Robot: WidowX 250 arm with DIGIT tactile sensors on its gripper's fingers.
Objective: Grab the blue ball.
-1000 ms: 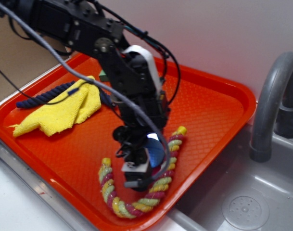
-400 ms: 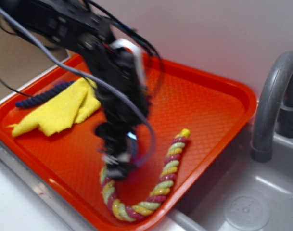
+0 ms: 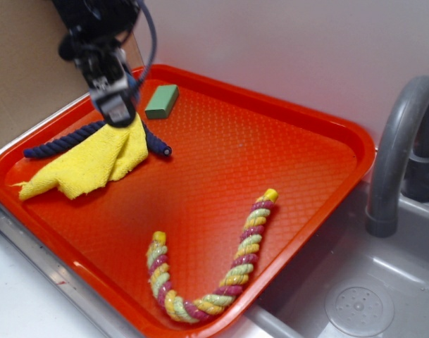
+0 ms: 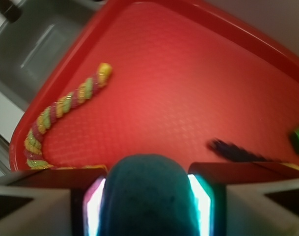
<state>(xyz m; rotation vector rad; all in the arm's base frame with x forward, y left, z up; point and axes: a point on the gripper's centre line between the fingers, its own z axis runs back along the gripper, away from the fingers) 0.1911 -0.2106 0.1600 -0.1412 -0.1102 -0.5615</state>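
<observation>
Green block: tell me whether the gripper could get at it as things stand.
Probably not yet: the gripper hangs close beside the green block, nothing lying between, but its jaws are shut on the blue ball.

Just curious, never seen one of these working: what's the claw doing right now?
Claw shut on blue ball. Ball lifted above orange tray, over yellow cloth. Nothing in the way.

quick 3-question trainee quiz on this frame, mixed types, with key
1. True or false: the gripper is shut on the small blue rubbery ball.
2. What lies partly over the dark navy rope? A) folded yellow cloth B) green rectangular block C) sink faucet
3. Fill in: the multicoloured twisted rope lies on the orange-red plastic ____.

Key: 1 true; 2 A; 3 tray.
</observation>
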